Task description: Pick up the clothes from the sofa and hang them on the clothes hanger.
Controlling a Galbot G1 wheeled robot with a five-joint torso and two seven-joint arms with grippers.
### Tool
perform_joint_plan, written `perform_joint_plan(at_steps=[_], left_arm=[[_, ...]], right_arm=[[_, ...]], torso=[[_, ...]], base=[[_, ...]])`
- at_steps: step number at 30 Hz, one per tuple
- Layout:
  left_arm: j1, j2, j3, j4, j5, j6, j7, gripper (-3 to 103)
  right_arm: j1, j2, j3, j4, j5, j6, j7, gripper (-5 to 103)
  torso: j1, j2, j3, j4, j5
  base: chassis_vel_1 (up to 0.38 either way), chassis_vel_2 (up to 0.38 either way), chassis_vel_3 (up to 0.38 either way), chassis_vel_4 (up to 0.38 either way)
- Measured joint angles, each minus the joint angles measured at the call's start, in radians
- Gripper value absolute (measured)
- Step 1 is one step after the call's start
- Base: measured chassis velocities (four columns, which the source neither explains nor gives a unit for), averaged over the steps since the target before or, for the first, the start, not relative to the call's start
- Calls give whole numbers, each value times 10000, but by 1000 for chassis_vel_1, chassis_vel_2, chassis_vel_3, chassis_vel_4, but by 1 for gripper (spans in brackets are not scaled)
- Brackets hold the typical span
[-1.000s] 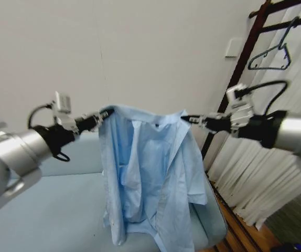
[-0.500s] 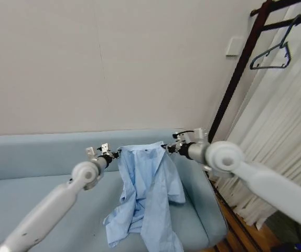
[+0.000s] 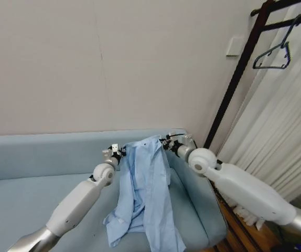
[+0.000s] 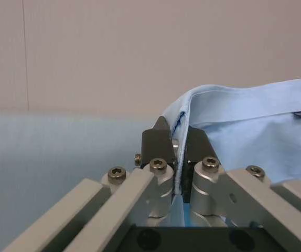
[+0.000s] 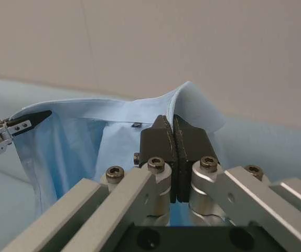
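Both arms stretch farther out over the sofa than 1 s ago, and the light blue shirt hangs narrower between them. A plain pale wall rises behind the light blue sofa, which spans the left and middle of the head view. The left gripper is clenched on the shirt's left collar edge, fabric pinched between its black pads. The shirt drapes down, its lower hem resting on the seat cushion. The right gripper is clamped on the right collar edge, pads pressed together. Farther right stands a dark clothes rack carrying 1 bare hanger, with a white curtain behind it.
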Motion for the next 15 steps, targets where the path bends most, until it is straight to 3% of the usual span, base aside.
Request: perform_joint_plan(at_steps=[6, 7, 11, 12, 15], left_arm=[[-386, 1609, -1055, -2276, -1070, 266, 26, 2], [-386, 1609, -1055, -2276, -1070, 266, 26, 2], [-494, 3341, -2383, -4116, -2022, 351, 172, 2], [-494, 3341, -2383, -4116, -2022, 351, 172, 2], [-285, 4448, -3845, -5620, -3162, 672, 330, 2]], right_arm=[[1371, -731, 1348, 672, 2106, -340, -74, 0], [1371, -731, 1348, 672, 2106, -340, -74, 0], [2056, -1916, 2689, 1184, 3758, -653, -675, 0], [2056, -1916, 2689, 1184, 3758, -653, -675, 0], [2555, -3191, 3338, 1522, 5229, -707, -1209, 0]], torso=[[2, 0, 2, 0, -2], [2, 0, 2, 0, -2], [1, 0, 2, -1, 2], [1, 0, 2, -1, 2], [-1, 1, -1, -2, -1]], base=[[0, 0, 0, 0], [0, 0, 0, 0], [0, 0, 0, 0], [0, 0, 0, 0], [0, 0, 0, 0]])
